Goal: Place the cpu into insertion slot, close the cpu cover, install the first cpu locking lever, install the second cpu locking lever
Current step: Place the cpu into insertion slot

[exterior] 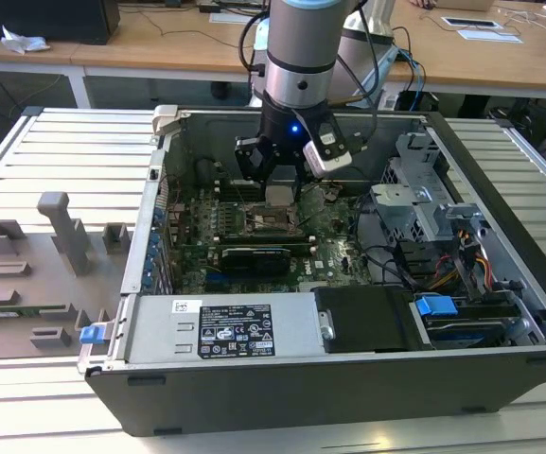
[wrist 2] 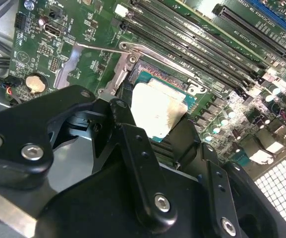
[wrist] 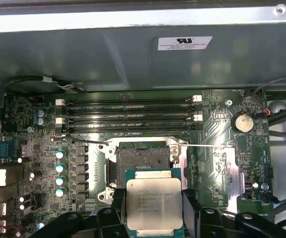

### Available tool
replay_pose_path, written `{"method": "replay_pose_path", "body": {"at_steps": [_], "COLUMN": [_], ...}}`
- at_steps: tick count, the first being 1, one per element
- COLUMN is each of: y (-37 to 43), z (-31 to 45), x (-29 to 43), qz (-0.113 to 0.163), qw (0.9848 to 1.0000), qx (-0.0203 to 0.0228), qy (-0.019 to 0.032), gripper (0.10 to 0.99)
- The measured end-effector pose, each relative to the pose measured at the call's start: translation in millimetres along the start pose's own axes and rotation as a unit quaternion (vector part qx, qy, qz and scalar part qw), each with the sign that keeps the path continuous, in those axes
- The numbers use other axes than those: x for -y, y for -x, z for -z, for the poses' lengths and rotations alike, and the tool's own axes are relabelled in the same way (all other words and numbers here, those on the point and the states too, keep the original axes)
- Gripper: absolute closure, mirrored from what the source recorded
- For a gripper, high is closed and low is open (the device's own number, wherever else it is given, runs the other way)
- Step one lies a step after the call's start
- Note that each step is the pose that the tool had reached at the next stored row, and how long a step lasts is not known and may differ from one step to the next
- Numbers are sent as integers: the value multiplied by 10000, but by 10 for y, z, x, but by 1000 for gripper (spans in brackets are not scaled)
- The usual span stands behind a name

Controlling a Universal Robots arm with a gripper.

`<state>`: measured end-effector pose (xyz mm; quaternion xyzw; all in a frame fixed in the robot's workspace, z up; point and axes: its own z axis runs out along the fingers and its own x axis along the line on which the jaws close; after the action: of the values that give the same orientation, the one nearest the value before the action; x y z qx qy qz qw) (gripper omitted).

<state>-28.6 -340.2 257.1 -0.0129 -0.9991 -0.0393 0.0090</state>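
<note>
**A:** Exterior view first. Where is the arm?

**B:** Down inside the open computer case (exterior: 348, 388), which lies on the bench (exterior: 64, 142). The gripper (exterior: 281, 185) hangs over the middle of the motherboard (exterior: 334, 251). It is clamped on the cpu (exterior: 282, 197), just above the insertion slot (exterior: 271, 225).

**A:** And the second wrist view?

**B:** The black fingers (wrist 2: 131, 141) pinch the cpu (wrist 2: 157, 111) by two opposite edges, with its silver top up. I judge that grip is meant to keep the chip level on its way down. The cpu cover (wrist 2: 64, 72) is swung up and away from the socket, which leaves the way in open.

**A:** The first wrist view?

**B:** The insertion slot (wrist: 140, 161) lies bare with its dark centre showing, just beside the memory slots (wrist: 128, 111). The cpu (wrist: 154, 206) is held over the slot's edge farthest from those slots and is not yet seated. The cpu cover (wrist: 232, 173) lies folded out beside the socket, near the round battery (wrist: 242, 122), so nothing blocks the opening.
</note>
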Motion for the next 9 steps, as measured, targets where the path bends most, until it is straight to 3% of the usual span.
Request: {"method": "replay_pose_path", "body": {"at_steps": [5, 8, 9], "y": [0, 0, 1], "z": [-6, -10, -14], "x": [0, 1, 1], "qz": [-311, -518, -685], "qw": [9995, 9986, 9976], "qx": [25, 41, 55], "qy": [-22, -35, -42], "gripper": [541, 541, 541]}}
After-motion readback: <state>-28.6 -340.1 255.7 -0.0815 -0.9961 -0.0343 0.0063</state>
